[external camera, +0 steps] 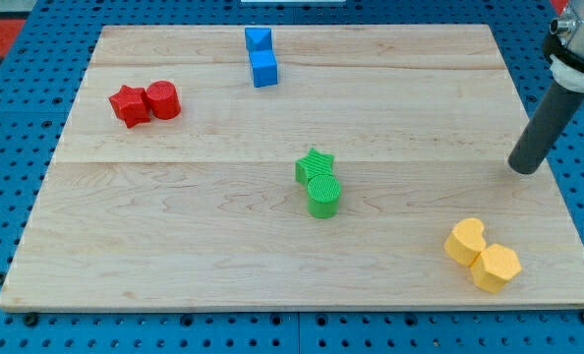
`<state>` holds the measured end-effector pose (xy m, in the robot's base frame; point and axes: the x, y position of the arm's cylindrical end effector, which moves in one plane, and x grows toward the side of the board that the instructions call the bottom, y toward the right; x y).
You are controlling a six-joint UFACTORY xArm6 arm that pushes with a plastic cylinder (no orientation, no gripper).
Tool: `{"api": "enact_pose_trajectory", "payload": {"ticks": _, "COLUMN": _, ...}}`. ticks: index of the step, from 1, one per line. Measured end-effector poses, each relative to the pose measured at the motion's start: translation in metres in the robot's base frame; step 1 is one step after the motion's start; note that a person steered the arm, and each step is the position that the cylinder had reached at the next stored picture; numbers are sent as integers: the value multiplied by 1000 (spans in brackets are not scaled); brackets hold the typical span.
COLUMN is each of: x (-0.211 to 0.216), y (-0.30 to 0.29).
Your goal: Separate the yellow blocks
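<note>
- Two yellow blocks sit at the view's bottom right of the wooden board (pixel 174 246): a yellow heart-shaped block (pixel 464 241) and a yellow hexagon block (pixel 496 267), touching each other, the hexagon lower and further right, close to the board's bottom edge.
- My tip (pixel 521 169) rests on the board's right edge, above the yellow pair and well apart from it; nothing lies between. I have no claw to spread or pinch, just a dark rod.
- Two green blocks lie near the middle, touching: a green star (pixel 315 164) above a green cylinder (pixel 323 196).
- Two blue blocks stand at the view's top, touching: a blue block (pixel 259 39) of unclear shape above a blue cube (pixel 264 69).
- Two red blocks sit at upper left, touching: a red star (pixel 129 105) and a red cylinder (pixel 162 99).
- Around the board is a blue pegboard (pixel 17 147).
</note>
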<state>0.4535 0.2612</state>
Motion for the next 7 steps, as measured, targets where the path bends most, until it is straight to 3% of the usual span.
{"api": "enact_pose_trajectory", "payload": {"ticks": 4, "x": 12, "y": 2}}
{"api": "enact_pose_trajectory", "payload": {"ticks": 5, "x": 27, "y": -28}}
{"api": "enact_pose_trajectory", "payload": {"ticks": 6, "x": 63, "y": 25}}
{"api": "enact_pose_trajectory", "payload": {"ticks": 7, "x": 122, "y": 35}}
